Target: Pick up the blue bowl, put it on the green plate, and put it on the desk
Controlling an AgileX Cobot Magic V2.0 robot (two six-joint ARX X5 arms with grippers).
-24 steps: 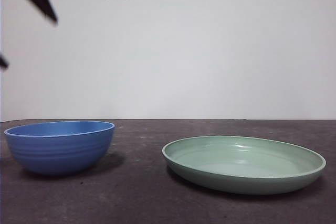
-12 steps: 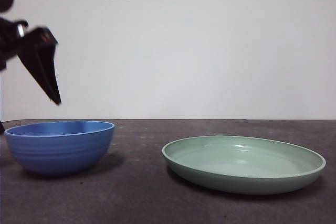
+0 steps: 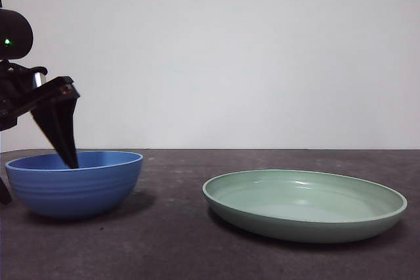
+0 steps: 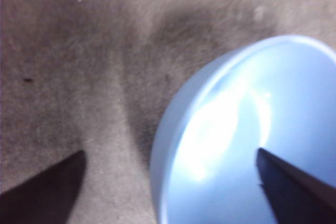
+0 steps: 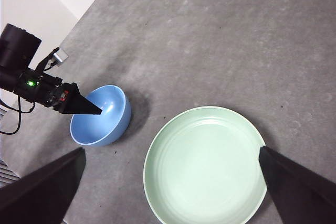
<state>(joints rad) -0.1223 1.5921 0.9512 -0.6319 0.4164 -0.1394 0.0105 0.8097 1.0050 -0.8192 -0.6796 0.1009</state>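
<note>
Straddling blue bowl (image 3: 73, 183) rim, left gripper (image 4: 168, 182) spread

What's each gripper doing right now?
Left gripper: open, jaws straddling the bowl rim, one inside, one outside.
Right gripper: open, empty, high above the plate.

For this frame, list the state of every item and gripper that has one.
blue bowl: upright on the desk, empty, not lifted.
green plate: flat on the desk, empty, apart from the bowl.
left gripper: open, straddling the bowl's rim, one jaw inside, one outside.
right gripper: open, high above the plate, holding nothing.
desk: bears bowl and plate.
</note>
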